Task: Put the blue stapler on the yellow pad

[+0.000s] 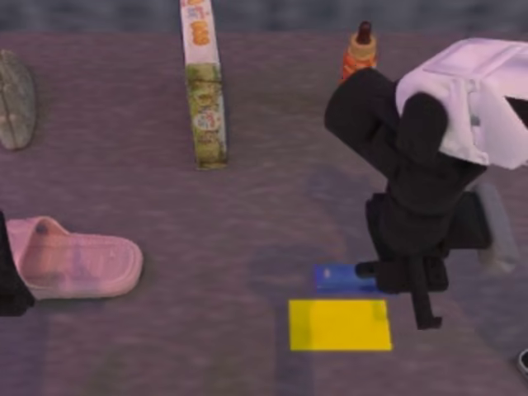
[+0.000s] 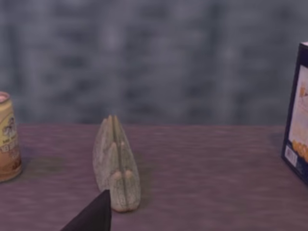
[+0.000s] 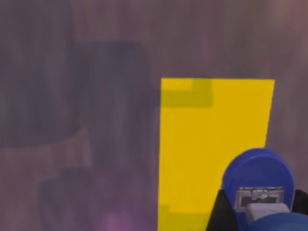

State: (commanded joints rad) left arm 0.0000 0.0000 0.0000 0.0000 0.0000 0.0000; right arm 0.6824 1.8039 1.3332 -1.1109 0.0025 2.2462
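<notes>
My right gripper (image 1: 394, 276) is shut on the blue stapler (image 1: 340, 276), its black fingers on either side of the stapler's body. The stapler's free end sticks out toward the table's left, just beyond the far edge of the yellow pad (image 1: 340, 325). The right wrist view shows the stapler (image 3: 257, 175) up close in the gripper (image 3: 260, 214), overlapping one corner of the yellow pad (image 3: 211, 144), on which shadows fall. My left gripper (image 1: 10, 280) stays parked at the table's left edge beside the pink slipper.
A pink slipper (image 1: 74, 260) lies at the left. A long box (image 1: 204, 91) and an orange bottle (image 1: 360, 49) stand at the back. A grey-green ridged object (image 1: 15, 99) (image 2: 115, 163) lies far left, near a can (image 2: 8, 144).
</notes>
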